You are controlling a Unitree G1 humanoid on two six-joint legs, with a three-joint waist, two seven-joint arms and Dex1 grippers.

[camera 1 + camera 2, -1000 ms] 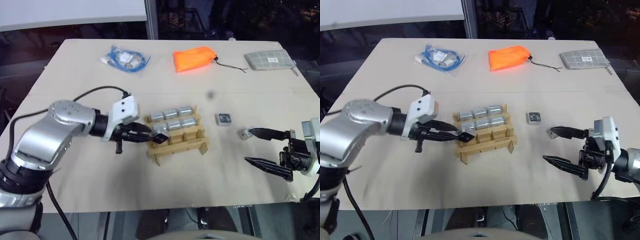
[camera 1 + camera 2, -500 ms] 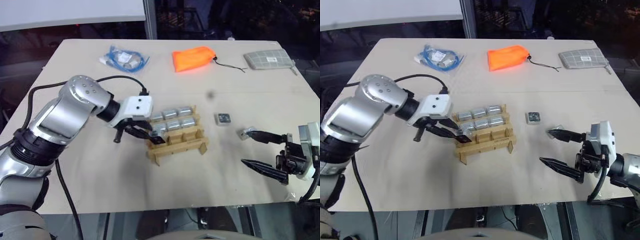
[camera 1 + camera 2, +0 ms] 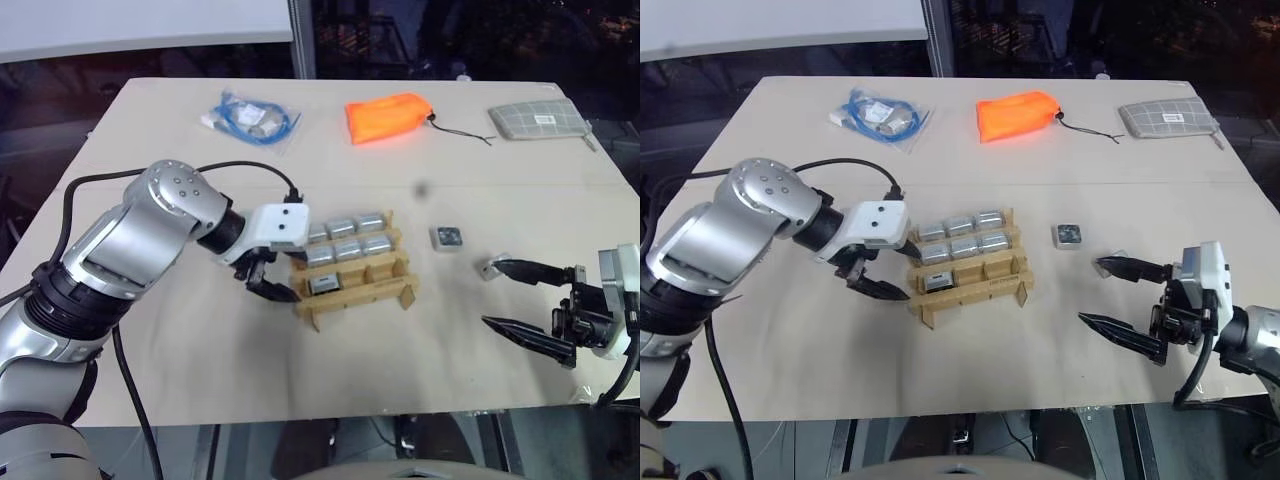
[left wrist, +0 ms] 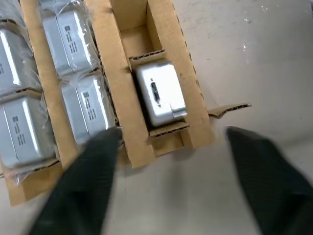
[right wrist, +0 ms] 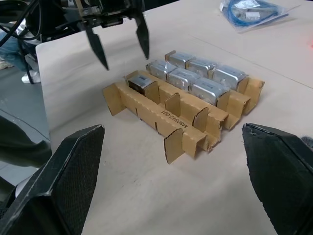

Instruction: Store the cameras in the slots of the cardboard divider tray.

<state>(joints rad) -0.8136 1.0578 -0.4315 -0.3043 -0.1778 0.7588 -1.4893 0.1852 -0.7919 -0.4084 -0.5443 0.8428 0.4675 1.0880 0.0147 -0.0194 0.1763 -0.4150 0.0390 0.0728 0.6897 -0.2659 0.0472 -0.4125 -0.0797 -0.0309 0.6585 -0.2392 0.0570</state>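
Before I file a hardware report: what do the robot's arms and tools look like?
The left arm has rounded silver shells, black joints, a black cable and a white wrist block. The left tool and right tool each have two pointed black fingers; the right wrist is white too.

- Left arm point(image 3: 130, 250): rounded silver-grey metal shells, joined by black ribbed collars.
- Left wrist block point(image 3: 280, 226): white angular housing with small dark screw holes on its top face.
- Left cable point(image 3: 215, 168): thin black lead looping over the arm into the wrist block.
- Left gripper point(image 3: 268, 283): two black tapered fingers with pointed tips.
- Right wrist block point(image 3: 620, 285): white housing on black mounting hardware; a black cable curves beneath it.
- Right gripper point(image 3: 525, 300): two long black fingers, finely textured, narrowing to points.
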